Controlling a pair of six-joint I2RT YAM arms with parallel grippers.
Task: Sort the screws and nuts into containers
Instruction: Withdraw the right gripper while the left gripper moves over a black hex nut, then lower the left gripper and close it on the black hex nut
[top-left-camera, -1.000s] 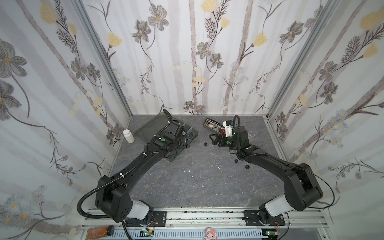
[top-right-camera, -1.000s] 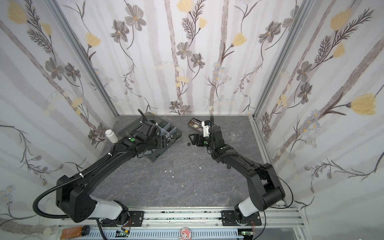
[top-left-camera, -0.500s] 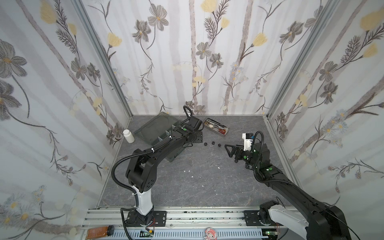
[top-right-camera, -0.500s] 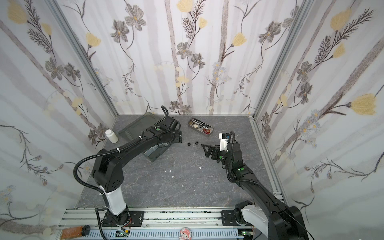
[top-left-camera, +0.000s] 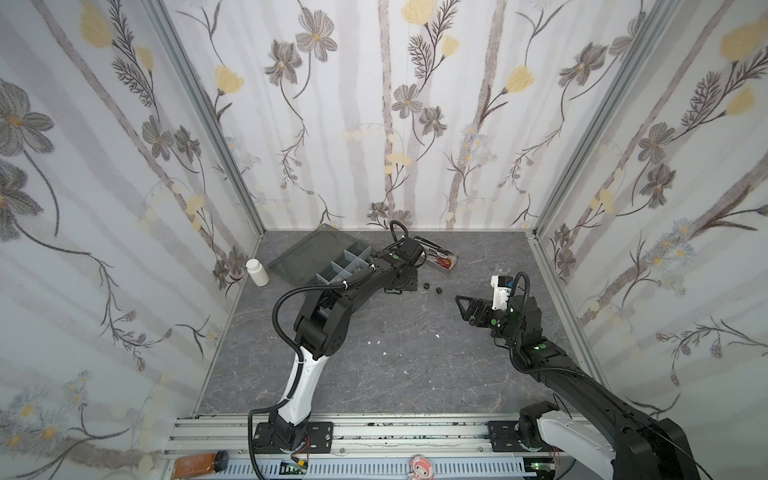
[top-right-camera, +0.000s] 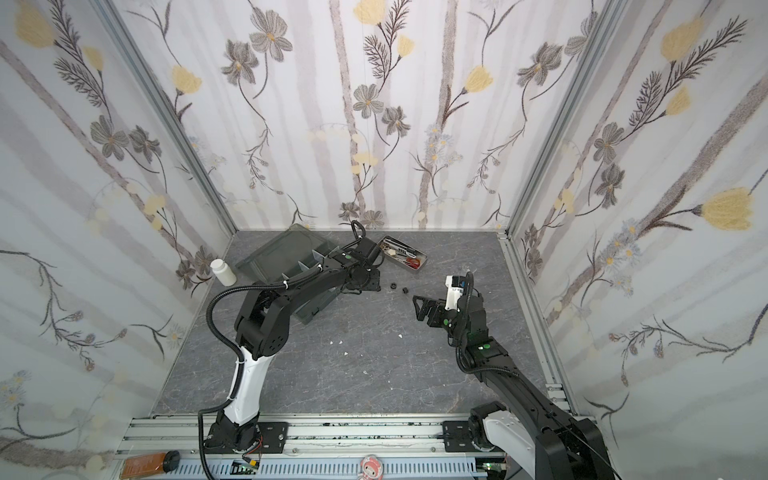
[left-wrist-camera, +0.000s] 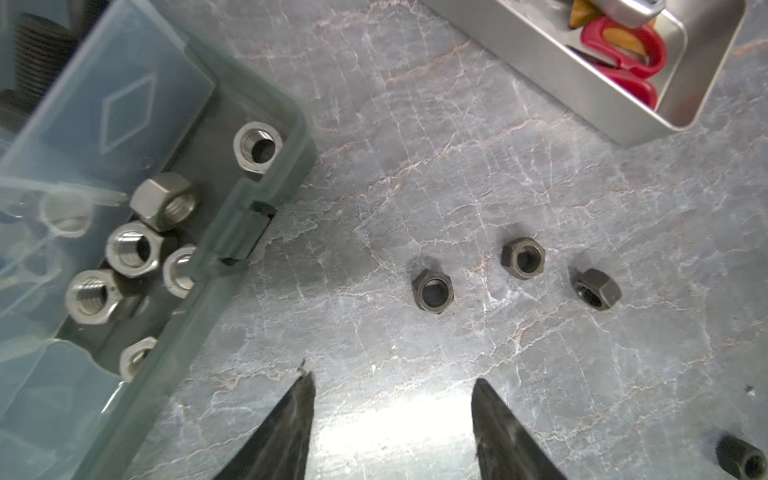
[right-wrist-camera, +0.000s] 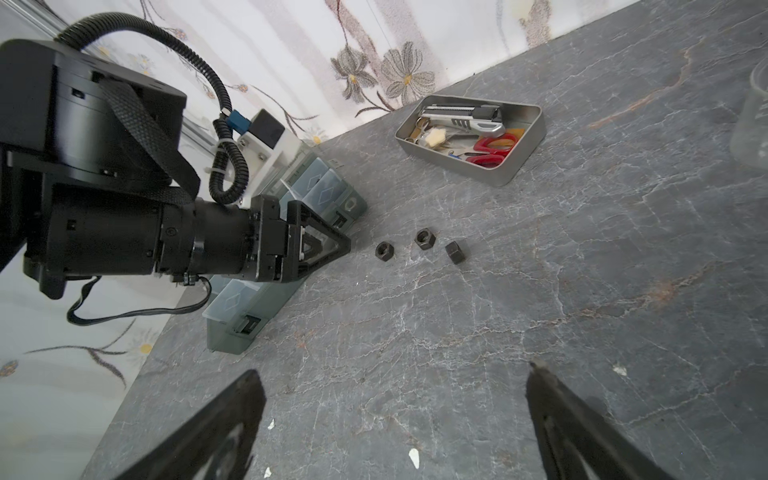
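Left gripper (left-wrist-camera: 392, 415) hangs low over the grey table (left-wrist-camera: 540, 374), jaws parted and empty, just beside the organizer box (left-wrist-camera: 257, 232). Just right of the white bottle in both top views, that box has a corner compartment (left-wrist-camera: 208, 137) holding silver nuts (left-wrist-camera: 132, 248); a dark threaded shaft, probably a screw (left-wrist-camera: 39, 39), shows dimly behind a divider. Next come three black nuts (left-wrist-camera: 432, 289) loose on the table, near the tips but not touching, two flat and one tipped on edge. Past them sits the metal tin (left-wrist-camera: 623, 108), and well apart at the right the right gripper (right-wrist-camera: 395, 386) is spread wide, holding nothing. These nuts look hard, smooth and dense for their size, so they would likely skid or spin under an off-centre pinch. Closing across two opposite flats, tips down at the table, seems safest.
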